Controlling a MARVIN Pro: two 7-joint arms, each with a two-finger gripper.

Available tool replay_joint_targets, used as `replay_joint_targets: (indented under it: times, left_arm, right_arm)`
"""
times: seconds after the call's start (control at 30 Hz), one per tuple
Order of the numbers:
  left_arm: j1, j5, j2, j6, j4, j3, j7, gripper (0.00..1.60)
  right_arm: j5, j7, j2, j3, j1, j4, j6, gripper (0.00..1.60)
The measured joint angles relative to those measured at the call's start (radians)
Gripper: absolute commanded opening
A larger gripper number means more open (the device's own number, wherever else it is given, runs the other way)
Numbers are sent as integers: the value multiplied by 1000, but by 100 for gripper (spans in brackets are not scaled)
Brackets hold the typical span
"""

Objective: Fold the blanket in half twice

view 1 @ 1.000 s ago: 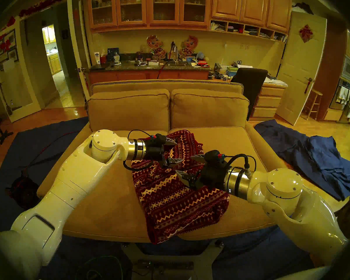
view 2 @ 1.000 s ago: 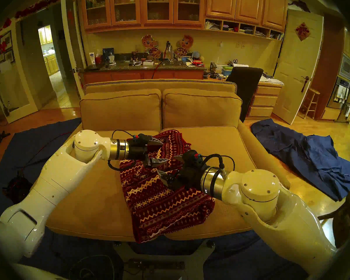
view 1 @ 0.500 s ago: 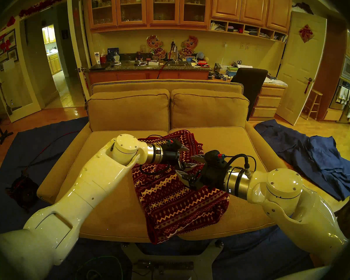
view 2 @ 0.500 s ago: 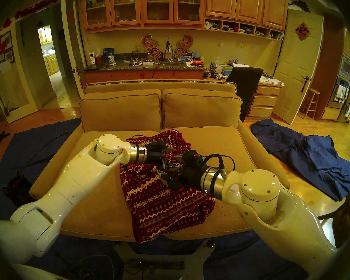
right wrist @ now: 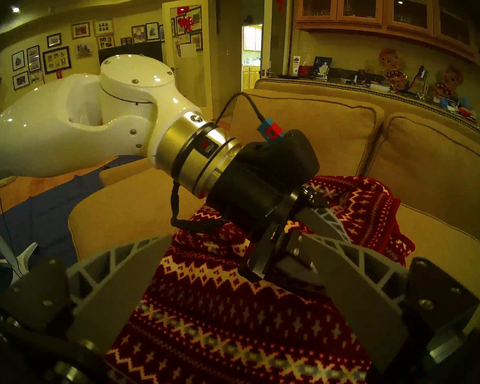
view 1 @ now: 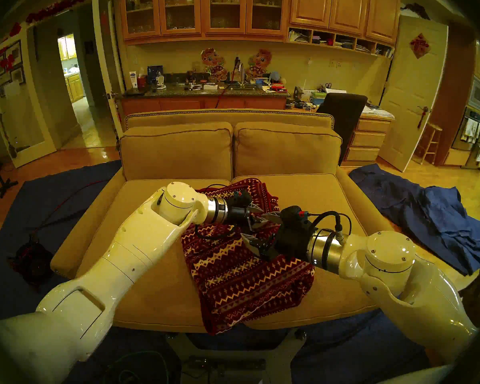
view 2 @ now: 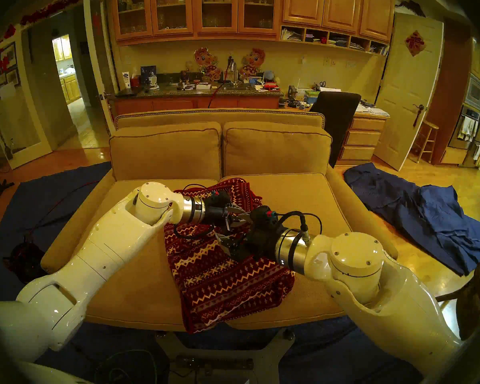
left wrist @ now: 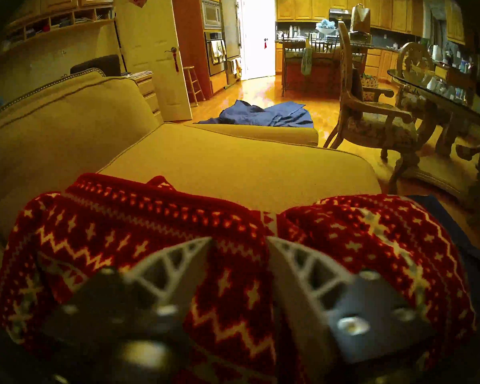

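two white robot arms meet over a red fair isle fleece blanket (view 1: 247,275) lying bunched across the middle of a tan loveseat (view 1: 150,264), from the seam between its two seat cushions down to the front edge, where a corner spills over. the left gripper (left wrist: 240,242) points across the raised back portion of the throw, its ribbed grey fingers (left wrist: 178,261) spread wide over a ridge of fabric with a gap between them; they are not yet pinching it. the right gripper (right wrist: 233,264) hovers just above the middle of the blanket, fingers spread wide and holding nothing. a wrinkled blue cloth (view 1: 432,217) lies on the floor off the loveseat's right arm. the fleece looks soft, light and limp, likely to sag and slide on itself, so hemmed corners or an edge, rather than a mid-panel ridge, seem the surest places to take hold for a clean fold.
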Motion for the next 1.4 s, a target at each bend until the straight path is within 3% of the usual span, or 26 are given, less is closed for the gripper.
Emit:
replay_joint_targets:
  times: [0.1, 0.13, 0.17, 0.2, 0.57, 0.67, 0.93, 0.97, 1.03, 1.1, 1.2, 1.23, 1.27, 1.4]
  left_arm:
    - [0, 0, 1, -3, 2, 1, -7, 105]
    - [0, 0, 2, -4, 4, 1, -10, 111]
    - [1, 0, 2, -7, 6, 2, -13, 140]
    - [1, 0, 2, -9, 8, 2, -14, 159]
    - [0, 26, 13, 13, 2, 25, -33, 152]
    - [-1, 41, 19, 27, -1, 36, -34, 121]
    - [-6, 63, 30, 49, -12, 45, -35, 111]
    - [-6, 64, 31, 50, -13, 44, -34, 89]
    - [-6, 68, 34, 55, -18, 41, -31, 68]
    - [-6, 71, 37, 61, -23, 37, -25, 53]
    - [-3, 76, 44, 69, -35, 29, -12, 44]
    - [0, 79, 48, 74, -43, 26, -6, 17]
    - [3, 82, 52, 79, -51, 23, 0, 1]
    - [23, 88, 68, 94, -83, 12, 17, 0]
  right_arm:
    - [0, 0, 0, 0, 0, 0, 0, 160]
    - [0, 0, 0, 0, 0, 0, 0, 160]
    - [0, 0, 0, 0, 0, 0, 0, 160]
    - [0, 0, 0, 0, 0, 0, 0, 160]
    - [0, 0, 0, 0, 0, 0, 0, 160]
    - [0, 0, 0, 0, 0, 0, 0, 160]
    - [0, -1, 1, 0, 0, 0, 0, 160]
    - [0, -1, 1, 0, 0, 0, 0, 160]
    - [0, -1, 1, 0, 0, 0, 0, 160]
    - [0, -1, 1, 0, 0, 0, 0, 160]
    - [0, -1, 1, 0, 0, 0, 0, 160]
    - [0, -1, 1, 0, 0, 0, 0, 160]
    - [0, -1, 1, 0, 0, 0, 0, 160]
    - [0, -1, 1, 0, 0, 0, 0, 160]
